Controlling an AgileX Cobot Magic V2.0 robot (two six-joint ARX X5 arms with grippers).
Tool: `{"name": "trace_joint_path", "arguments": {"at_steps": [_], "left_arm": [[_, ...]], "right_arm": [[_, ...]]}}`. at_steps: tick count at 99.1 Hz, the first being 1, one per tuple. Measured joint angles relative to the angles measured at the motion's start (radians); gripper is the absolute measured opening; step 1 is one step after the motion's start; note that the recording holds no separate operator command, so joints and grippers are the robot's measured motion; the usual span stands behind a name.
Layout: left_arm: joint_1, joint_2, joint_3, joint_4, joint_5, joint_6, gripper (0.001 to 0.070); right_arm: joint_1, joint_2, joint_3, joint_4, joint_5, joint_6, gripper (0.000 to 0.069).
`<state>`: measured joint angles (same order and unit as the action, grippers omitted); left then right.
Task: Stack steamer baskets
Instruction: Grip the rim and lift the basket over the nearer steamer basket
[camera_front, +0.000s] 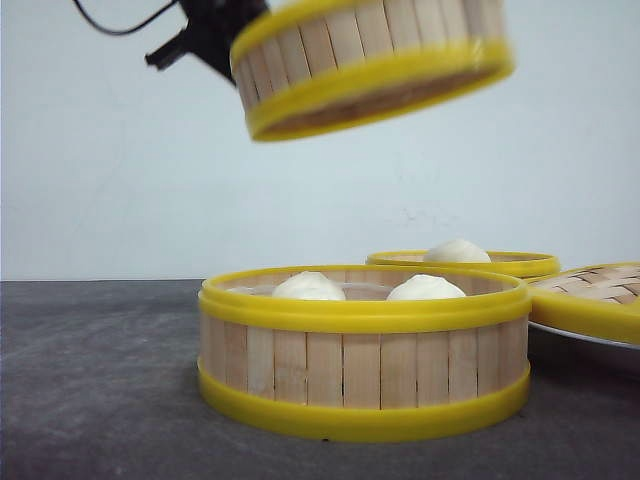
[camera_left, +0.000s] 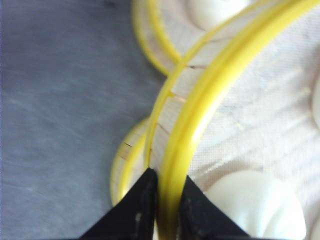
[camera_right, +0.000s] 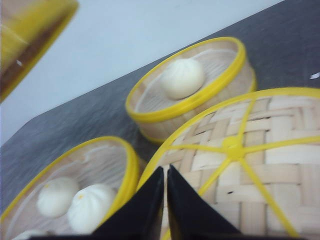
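Observation:
One steamer basket (camera_front: 370, 60) hangs tilted high above the table, with my left gripper (camera_front: 238, 50) shut on its left rim. In the left wrist view the fingers (camera_left: 167, 185) pinch that yellow rim (camera_left: 210, 85), and a white bun (camera_left: 255, 205) lies inside. A second steamer basket (camera_front: 365, 360) stands on the table below with three buns (camera_front: 425, 288). Behind it to the right stands a third steamer basket (camera_front: 510, 264) with one bun. My right gripper (camera_right: 165, 175) is shut, hovering over the edge of the woven lid (camera_right: 260, 150), holding nothing.
The yellow-rimmed woven lid (camera_front: 590, 300) rests on a white plate (camera_front: 580, 338) at the right edge. The dark grey table (camera_front: 90, 380) meets a pale wall behind. In the right wrist view the near basket (camera_right: 131, 170) sits close beside the lid.

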<state>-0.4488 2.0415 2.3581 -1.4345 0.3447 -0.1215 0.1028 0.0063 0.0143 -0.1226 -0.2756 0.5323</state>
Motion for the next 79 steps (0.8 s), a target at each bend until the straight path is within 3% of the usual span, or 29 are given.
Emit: {"name": "trace_joint_path", "arguments": {"at_steps": [20,36,56,79], "left_arm": [[0.006,-0.069,-0.192,0.0,-0.016,0.009,0.0028],[-0.006,-0.064,-0.333,0.0,-0.044,0.011,0.0028],[-0.073,-0.064,-0.349,0.006,-0.164,0.026,0.0028],[-0.079,-0.064,-0.352,0.006,-0.172,0.028,0.0028]], "right_arm": [[0.0,0.0,0.0,-0.001,-0.089,0.0,0.0007],[0.0,0.0,0.0,-0.024,-0.098,0.0,0.0007],[0.0,0.0,0.0,-0.026,-0.099,0.0,0.0007],[0.0,0.0,0.0,-0.026,-0.099,0.0,0.0007]]}}
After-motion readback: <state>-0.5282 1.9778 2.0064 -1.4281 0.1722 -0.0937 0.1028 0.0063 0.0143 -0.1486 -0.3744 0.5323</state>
